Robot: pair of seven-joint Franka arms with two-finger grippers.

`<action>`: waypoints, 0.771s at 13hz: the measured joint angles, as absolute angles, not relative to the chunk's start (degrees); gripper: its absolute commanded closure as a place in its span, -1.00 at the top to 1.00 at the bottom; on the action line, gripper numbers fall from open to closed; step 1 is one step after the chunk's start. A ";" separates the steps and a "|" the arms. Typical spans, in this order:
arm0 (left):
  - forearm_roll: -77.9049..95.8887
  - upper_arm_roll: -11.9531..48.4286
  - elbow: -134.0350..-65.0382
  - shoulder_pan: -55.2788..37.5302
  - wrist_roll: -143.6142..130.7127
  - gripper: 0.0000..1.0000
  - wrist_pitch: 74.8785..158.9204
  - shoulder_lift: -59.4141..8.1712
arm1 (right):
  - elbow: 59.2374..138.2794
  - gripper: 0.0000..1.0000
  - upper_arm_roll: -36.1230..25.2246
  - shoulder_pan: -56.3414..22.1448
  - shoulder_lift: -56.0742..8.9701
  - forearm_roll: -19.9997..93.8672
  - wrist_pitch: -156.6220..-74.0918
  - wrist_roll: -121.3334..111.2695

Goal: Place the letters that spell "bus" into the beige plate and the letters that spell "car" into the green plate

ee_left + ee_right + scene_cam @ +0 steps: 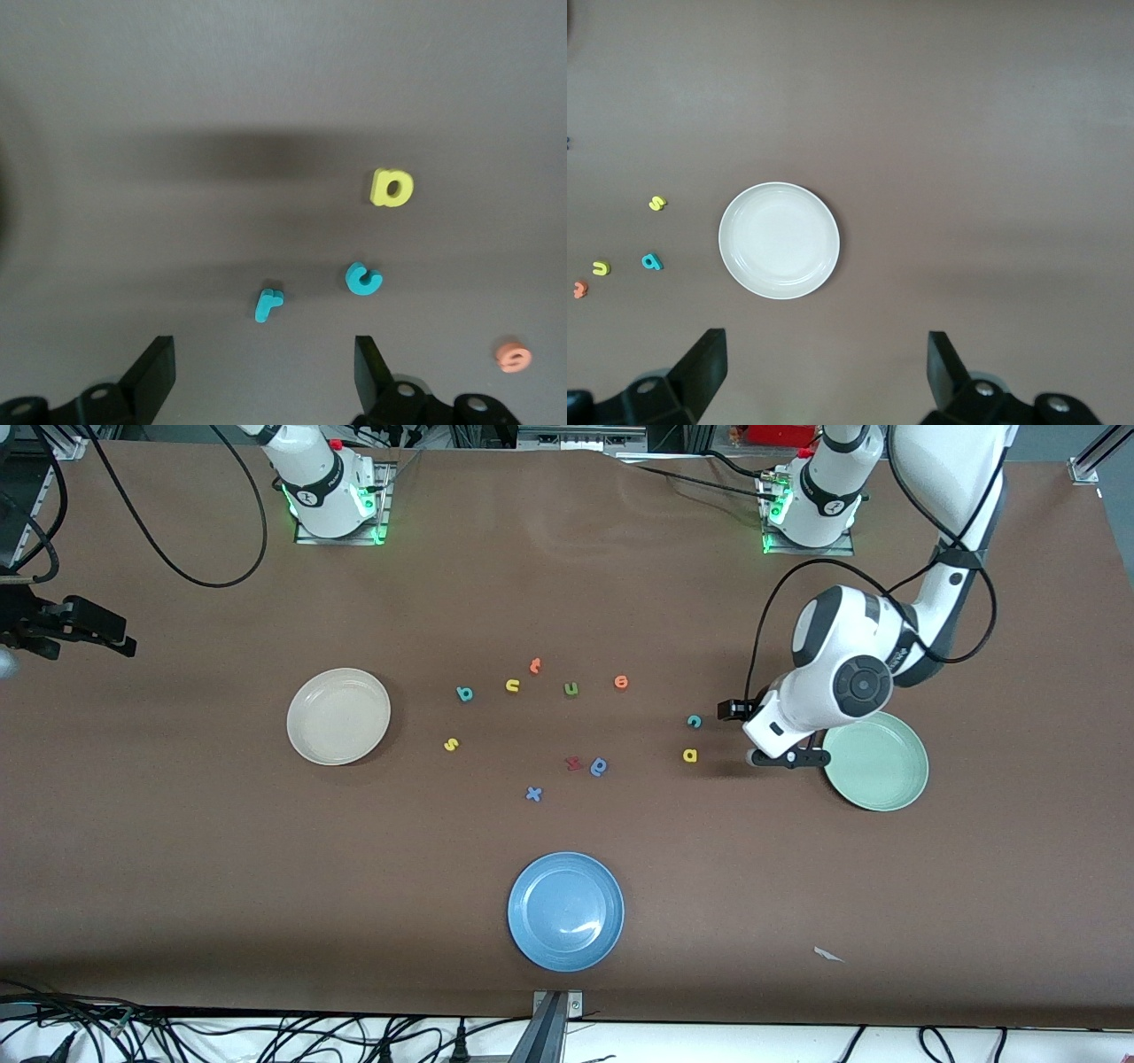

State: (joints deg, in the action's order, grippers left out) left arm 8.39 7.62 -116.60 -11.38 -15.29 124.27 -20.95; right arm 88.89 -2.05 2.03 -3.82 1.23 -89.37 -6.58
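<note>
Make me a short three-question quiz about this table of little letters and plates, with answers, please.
1. True or false: the beige plate already holds a letter.
2. Which letter lies closest to the left gripper in its wrist view? A) the teal r B) the yellow a C) the yellow s
3. Fill in: the blue plate lies ____ the front camera than the green plate.

Key:
1. False; it is empty.
2. A. The open left gripper is low over the r, beside the teal c. The right gripper waits open well to the side of the beige plate.
3. Nearer to.
</note>
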 measured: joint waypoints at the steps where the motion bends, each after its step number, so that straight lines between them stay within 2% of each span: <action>1: 8.39 7.62 -119.00 -11.77 -15.42 0.77 127.40 -20.96 | 88.88 1.00 -2.07 2.05 -3.82 1.22 -89.37 -6.58; 4: 8.39 7.62 -125.42 -13.07 -15.65 0.55 135.53 -20.98 | 88.86 1.00 -2.00 1.99 -3.83 0.95 -89.37 -6.58; 6: 8.39 7.60 -126.99 -13.51 -16.52 0.38 136.99 -21.10 | 88.86 1.00 -1.81 1.71 -3.85 1.07 -89.38 -6.58; 10: 8.39 7.61 -127.19 -14.35 -17.45 0.30 137.28 -22.43 | 88.75 1.00 -0.99 -3.86 -5.85 1.11 -90.79 -3.45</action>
